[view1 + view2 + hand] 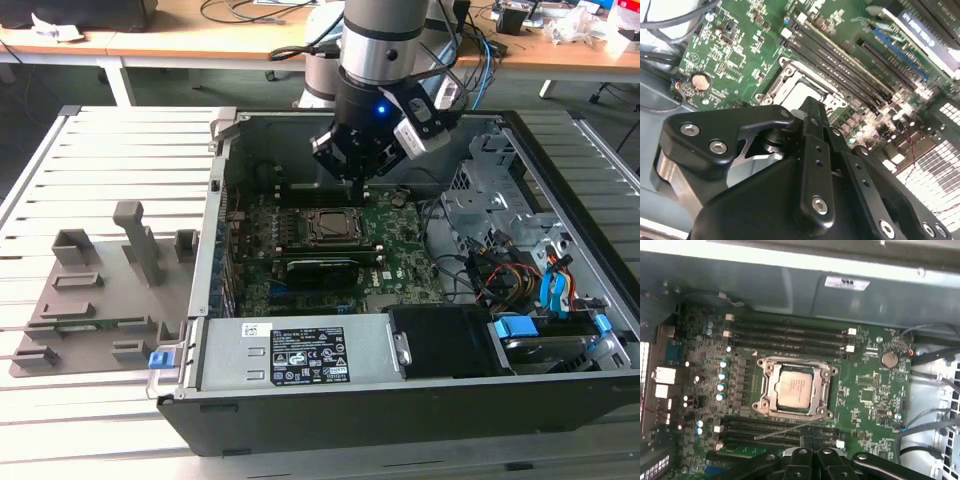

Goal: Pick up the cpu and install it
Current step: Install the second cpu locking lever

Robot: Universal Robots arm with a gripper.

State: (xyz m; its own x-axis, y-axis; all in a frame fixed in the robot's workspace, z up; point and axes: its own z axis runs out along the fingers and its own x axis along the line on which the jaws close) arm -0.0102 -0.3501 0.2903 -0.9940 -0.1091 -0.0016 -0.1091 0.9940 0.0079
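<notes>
Silver-topped cpu [796, 392] flat in socket [765, 371], face up, square; end effector [812, 454] above, fingers together, empty.

We see the cpu [796, 388], a small flat square chip with a pale silvery top and some tiny print on it. It lies flat inside the metal-framed socket [765, 385] in the middle of the green board. In the second wrist view its pale top [805, 93] peeks out.
</notes>
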